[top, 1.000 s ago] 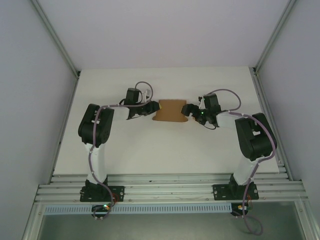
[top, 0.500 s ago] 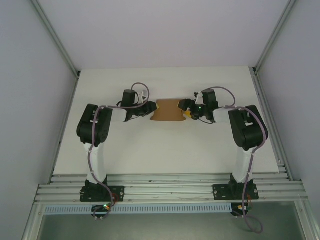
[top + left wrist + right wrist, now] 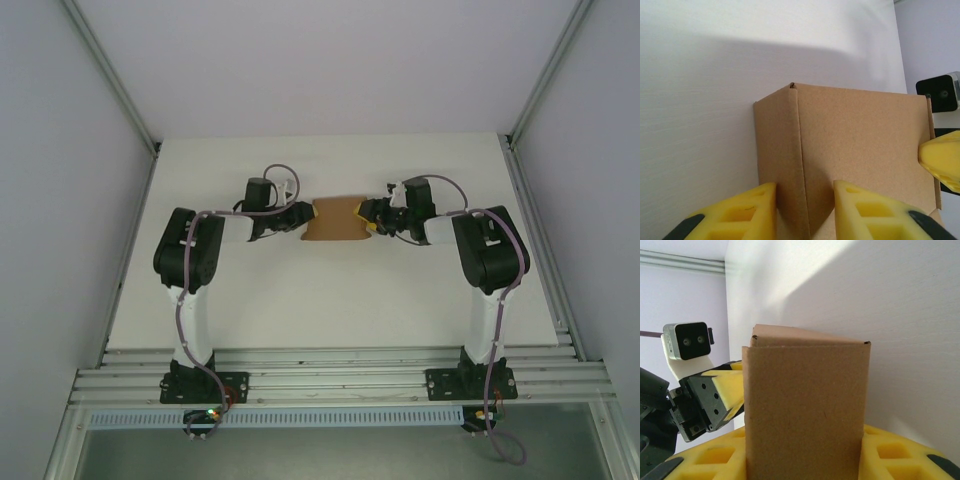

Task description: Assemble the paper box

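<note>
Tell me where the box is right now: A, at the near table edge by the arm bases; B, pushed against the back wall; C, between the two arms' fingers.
C: the box sits mid-table with the left fingers at one end and the right fingers at the other.

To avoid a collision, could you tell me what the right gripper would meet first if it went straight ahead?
The paper box, sitting between its fingers; beyond it, probably the left gripper at the far end.

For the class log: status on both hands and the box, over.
Left hand straddles box end, grip unclear. Right hand clamped on opposite end. Nothing in the way.
</note>
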{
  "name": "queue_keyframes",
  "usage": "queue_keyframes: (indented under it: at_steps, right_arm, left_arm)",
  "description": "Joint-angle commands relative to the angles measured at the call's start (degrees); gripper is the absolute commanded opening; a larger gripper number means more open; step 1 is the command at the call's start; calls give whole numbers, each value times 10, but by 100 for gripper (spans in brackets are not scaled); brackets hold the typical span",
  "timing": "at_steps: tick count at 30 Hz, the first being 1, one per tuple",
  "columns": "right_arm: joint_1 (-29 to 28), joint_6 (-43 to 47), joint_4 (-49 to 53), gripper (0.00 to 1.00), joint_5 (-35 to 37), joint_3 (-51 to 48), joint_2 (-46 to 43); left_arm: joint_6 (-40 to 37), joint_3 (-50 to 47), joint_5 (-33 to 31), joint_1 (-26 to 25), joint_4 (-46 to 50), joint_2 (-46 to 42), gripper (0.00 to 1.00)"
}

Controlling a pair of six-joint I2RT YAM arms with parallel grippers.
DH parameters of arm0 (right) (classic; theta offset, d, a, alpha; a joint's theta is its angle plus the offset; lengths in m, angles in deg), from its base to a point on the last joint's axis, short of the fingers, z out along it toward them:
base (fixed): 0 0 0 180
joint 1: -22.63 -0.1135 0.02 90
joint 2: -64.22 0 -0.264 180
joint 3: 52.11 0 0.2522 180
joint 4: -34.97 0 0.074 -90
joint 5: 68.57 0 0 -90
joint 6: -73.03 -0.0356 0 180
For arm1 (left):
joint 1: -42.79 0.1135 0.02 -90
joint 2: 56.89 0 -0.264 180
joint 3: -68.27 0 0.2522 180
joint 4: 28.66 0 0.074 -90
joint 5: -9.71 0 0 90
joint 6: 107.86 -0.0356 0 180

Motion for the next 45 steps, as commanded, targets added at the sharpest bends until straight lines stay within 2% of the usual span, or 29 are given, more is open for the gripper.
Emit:
queue_keyframes:
  at_steps: [1,4,5,7,12,15,18,22,24,27,30,31,32,41,45]
  right_arm:
    - [-3,11,17,27,-20,11,-36]
    - [-3,5,22,26,-16,0,-57]
    - [-2,3,32,26,-13,-2,-66]
    - [1,-5,59,26,-3,-7,-85]
    - [5,-30,99,26,-1,-23,-134]
    - [13,-46,167,26,-7,-17,-153]
    - [20,-40,259,26,-6,-5,-170]
    - [37,-50,330,27,-16,6,-197]
    - [48,-71,382,28,-16,14,-205]
    - [61,-96,417,30,-43,16,-201]
    - [68,-135,414,27,-97,13,-191]
    - [69,-152,416,22,-107,10,-189]
    - [72,-164,402,21,-119,8,-188]
    - [76,-164,424,24,-159,4,-187]
    - [80,-211,371,25,-184,-22,-187]
  left_arm:
    - [-30,14,-13,-6,55,-21,40]
    - [-60,23,-28,-6,91,-59,59]
    - [-73,26,-36,-6,108,-73,69]
    - [-107,31,-63,-6,142,-109,99]
    - [-204,28,-156,-16,216,-203,100]
    - [-299,9,-203,-33,228,-261,100]
    - [-431,-18,-230,-85,233,-313,100]
    - [-662,-54,-262,-170,277,-355,100]
    - [-728,-70,-297,-205,277,-362,100]
    - [-762,-72,-302,-224,281,-364,100]
    - [-782,-55,-290,-232,307,-352,100]
    - [-792,-44,-292,-239,321,-343,100]
    - [-801,-37,-294,-245,334,-333,100]
    - [-828,12,-372,-262,323,-271,100]
    - [-842,21,-387,-262,335,-261,96]
